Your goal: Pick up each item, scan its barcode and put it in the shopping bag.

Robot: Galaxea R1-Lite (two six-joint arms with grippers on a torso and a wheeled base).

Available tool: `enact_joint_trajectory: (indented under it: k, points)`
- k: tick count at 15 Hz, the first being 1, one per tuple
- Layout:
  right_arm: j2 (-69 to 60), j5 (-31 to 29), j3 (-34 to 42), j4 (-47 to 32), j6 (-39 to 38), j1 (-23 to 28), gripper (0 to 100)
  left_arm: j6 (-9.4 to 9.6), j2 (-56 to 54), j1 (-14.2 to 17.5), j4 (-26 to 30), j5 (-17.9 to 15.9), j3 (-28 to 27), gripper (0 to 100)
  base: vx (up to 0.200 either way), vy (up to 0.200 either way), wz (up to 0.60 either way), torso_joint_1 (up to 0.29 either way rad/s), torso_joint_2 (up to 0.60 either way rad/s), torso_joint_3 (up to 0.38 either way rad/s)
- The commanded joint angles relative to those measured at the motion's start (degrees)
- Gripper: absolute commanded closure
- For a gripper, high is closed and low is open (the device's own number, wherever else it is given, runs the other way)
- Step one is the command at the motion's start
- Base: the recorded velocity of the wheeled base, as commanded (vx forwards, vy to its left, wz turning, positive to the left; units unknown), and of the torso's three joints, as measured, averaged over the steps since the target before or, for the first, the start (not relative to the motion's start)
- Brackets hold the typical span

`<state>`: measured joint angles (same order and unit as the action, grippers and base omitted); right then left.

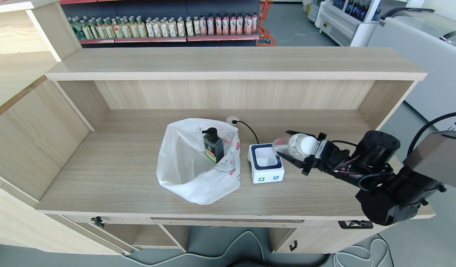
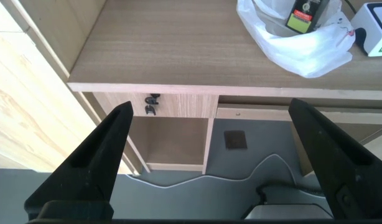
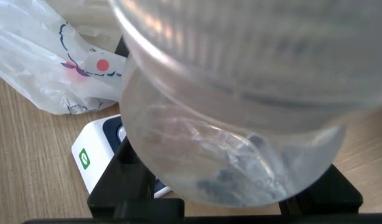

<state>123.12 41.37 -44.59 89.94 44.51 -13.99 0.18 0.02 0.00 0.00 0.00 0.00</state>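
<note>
Bottle [image 1: 295, 145] is lying sideways in the right gripper [image 1: 283, 144], jaws clamping its clear body just above the scanner [image 1: 265, 163], beside the bag [image 1: 183, 167]. It's looking light, slick and squashy, so it's wanting a gentle mid-body hold. Left gripper [image 2: 211, 107] is hanging spread wide in front of the counter [image 2: 178, 56].

Pump bottle [image 1: 213, 145] in bag [image 1: 183, 174], scanner [image 1: 266, 172] right of it, held bottle [image 1: 296, 145] above

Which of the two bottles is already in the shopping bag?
The black pump bottle, standing inside the shopping bag. The clear bottle is held in the right gripper above the scanner.
</note>
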Motion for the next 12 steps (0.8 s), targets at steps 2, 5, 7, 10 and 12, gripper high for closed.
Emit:
enact_joint_trajectory:
  k: [2,5,7,10,12]
  points:
    - [2.03,0.02,-2.08,0.06,-0.56,-0.51,100,-0.01,-0.02,0.00,0.00,0.00,0.00,0,0.000,0.000,0.00,0.000,0.00,0.000]
    - [3.53,-0.24,-5.33,0.06,-1.71,-1.56,100,-0.01,-0.02,0.00,0.00,0.00,0.00,0,0.000,0.000,0.00,0.000,0.00,0.000]
    - [4.93,-0.86,-8.40,0.06,-4.52,-2.44,100,-0.01,-0.02,0.00,0.00,0.00,0.00,0,0.000,0.000,0.00,0.000,0.00,0.000]
    - [6.95,-0.77,-12.10,0.06,-5.75,-3.58,100,-0.01,-0.02,0.00,0.00,0.00,0.00,0,0.000,0.000,0.00,0.000,0.00,0.000]
    - [8.18,0.11,-12.10,0.06,-5.84,-3.50,100,-0.01,-0.02,0.00,0.00,0.00,-0.09,0,0.000,0.000,0.00,0.000,0.00,0.000]
